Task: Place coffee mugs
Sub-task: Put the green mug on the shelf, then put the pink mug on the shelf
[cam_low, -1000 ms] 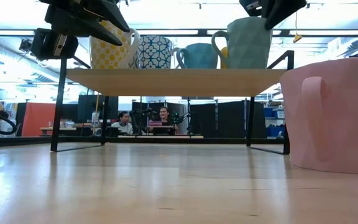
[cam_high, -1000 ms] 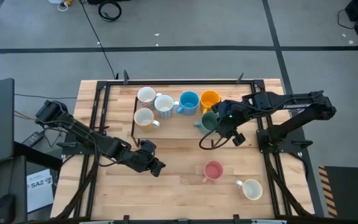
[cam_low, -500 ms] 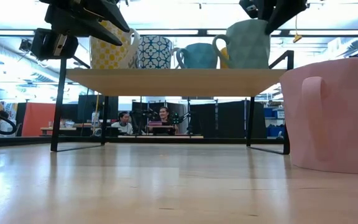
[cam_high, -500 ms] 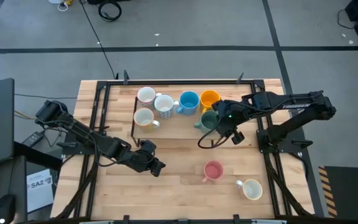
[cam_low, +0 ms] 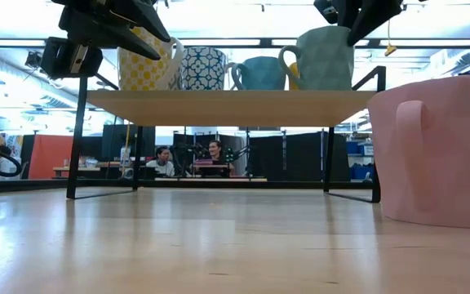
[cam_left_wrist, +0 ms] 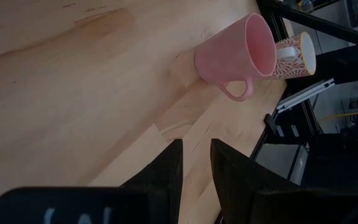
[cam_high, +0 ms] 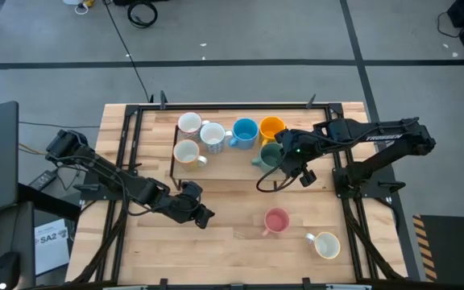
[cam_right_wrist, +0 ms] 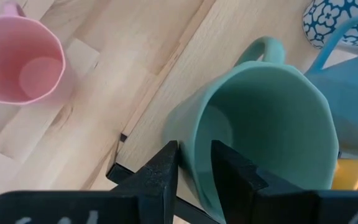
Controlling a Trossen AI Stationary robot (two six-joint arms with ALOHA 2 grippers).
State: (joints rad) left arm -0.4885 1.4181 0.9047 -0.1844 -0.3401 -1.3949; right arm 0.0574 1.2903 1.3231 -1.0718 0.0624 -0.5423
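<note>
A dark green mug (cam_high: 271, 155) (cam_right_wrist: 266, 137) stands upright on the right end of the low shelf (cam_high: 232, 167), beside the blue (cam_high: 245, 131) and orange (cam_high: 272, 127) mugs. My right gripper (cam_right_wrist: 194, 152) hovers over it, open, pointing steeply down, with one finger inside the rim and one outside. A pink mug (cam_high: 276, 220) and a cream mug (cam_high: 326, 244) stand on the table near the front right. My left gripper (cam_high: 204, 217) waits over the table's front middle, slightly open, with nothing between its fingers (cam_left_wrist: 196, 155). My right gripper straddles the green mug's rim (cam_right_wrist: 190, 134) on the side away from the handle, coming from above. A gap shows beside the inner finger (cam_right_wrist: 229, 168). I cannot tell whether the outer finger touches the wall. The mug stands on its base on the shelf.
White (cam_high: 189, 123), patterned (cam_high: 213, 134) and cream (cam_high: 186, 151) mugs fill the shelf's left part. Black frame rails (cam_high: 127, 145) run along the table's sides. Bare wood lies in front of the shelf. People sit in the room beyond (cam_low: 190, 157).
The green mug under my right gripper has settled slightly on the shelf top. Both arms have stayed where they were.
</note>
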